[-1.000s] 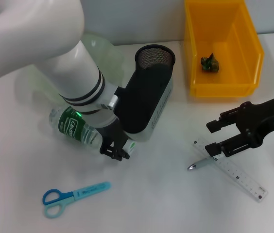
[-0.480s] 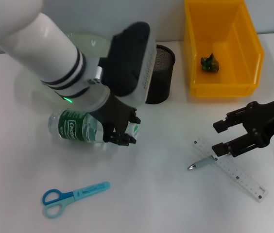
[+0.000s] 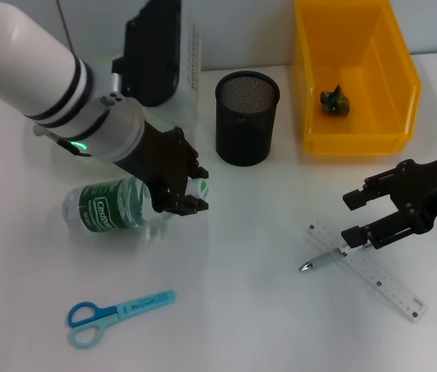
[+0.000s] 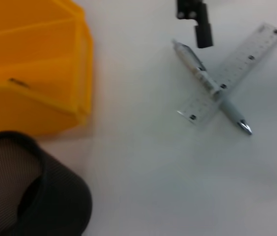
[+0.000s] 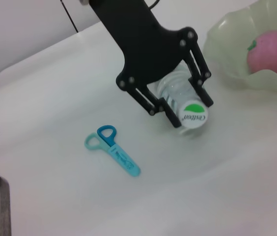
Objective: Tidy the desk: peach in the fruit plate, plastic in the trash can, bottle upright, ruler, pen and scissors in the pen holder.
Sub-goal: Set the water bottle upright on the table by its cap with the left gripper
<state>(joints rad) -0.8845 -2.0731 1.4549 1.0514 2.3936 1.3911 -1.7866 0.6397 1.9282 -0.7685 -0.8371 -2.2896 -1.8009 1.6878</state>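
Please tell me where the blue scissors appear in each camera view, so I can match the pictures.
Head view: scissors lie low on the left, on the table in front of the bottle.
Left wrist view: not in it.
Right wrist view: scissors lie left of centre.
Shared landmark: the bottle, lying between the left gripper fingers.

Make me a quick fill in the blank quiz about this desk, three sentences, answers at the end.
1. The left hand grips the cap end of the ____, which lies on its side.
2. The pen lies across the ____.
3. The peach sits in the ____.

Answers: bottle; ruler; fruit plate
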